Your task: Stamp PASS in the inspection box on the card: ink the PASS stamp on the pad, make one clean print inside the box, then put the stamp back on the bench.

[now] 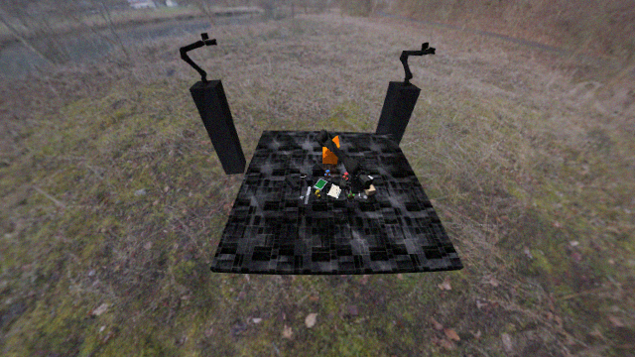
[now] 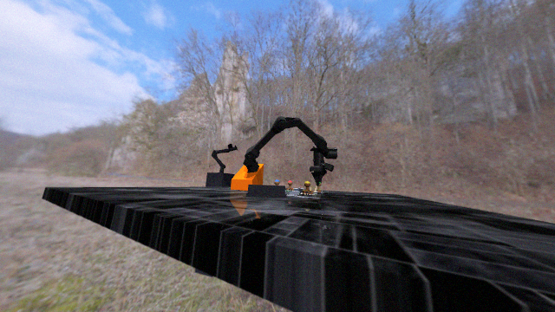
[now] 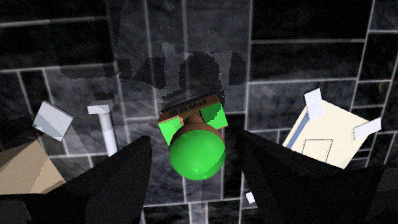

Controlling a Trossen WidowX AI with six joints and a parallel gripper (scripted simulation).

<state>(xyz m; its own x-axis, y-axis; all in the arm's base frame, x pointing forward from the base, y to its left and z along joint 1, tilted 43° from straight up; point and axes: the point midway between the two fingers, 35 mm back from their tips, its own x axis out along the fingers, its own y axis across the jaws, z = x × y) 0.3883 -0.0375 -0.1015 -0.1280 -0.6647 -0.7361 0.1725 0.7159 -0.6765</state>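
Note:
My gripper (image 2: 319,182) (image 3: 193,141) points down and is open, its fingers on either side of a stamp with a green ball knob (image 3: 197,156). Dark gaps show between knob and fingers in the wrist view. The stamp stands upright on a brown base with green corners; its lettering is too blurred to read. The cream card (image 1: 333,191) (image 3: 350,130) lies to the right in the wrist view, held by white tabs, with a thin outlined box (image 3: 317,140) and no visible print. A green pad (image 1: 320,183) with a pale rim lies beside the card.
Stamps with blue (image 1: 327,172) (image 2: 277,181), red (image 1: 345,176) (image 2: 290,182) and yellow (image 1: 317,193) (image 2: 307,184) knobs stand nearby. A tan block (image 1: 370,189) (image 3: 30,170), a white cube (image 3: 52,121) and a white bolt (image 3: 107,131) lie left in the wrist view. A dark box (image 2: 266,191) stands near the orange base (image 2: 246,182).

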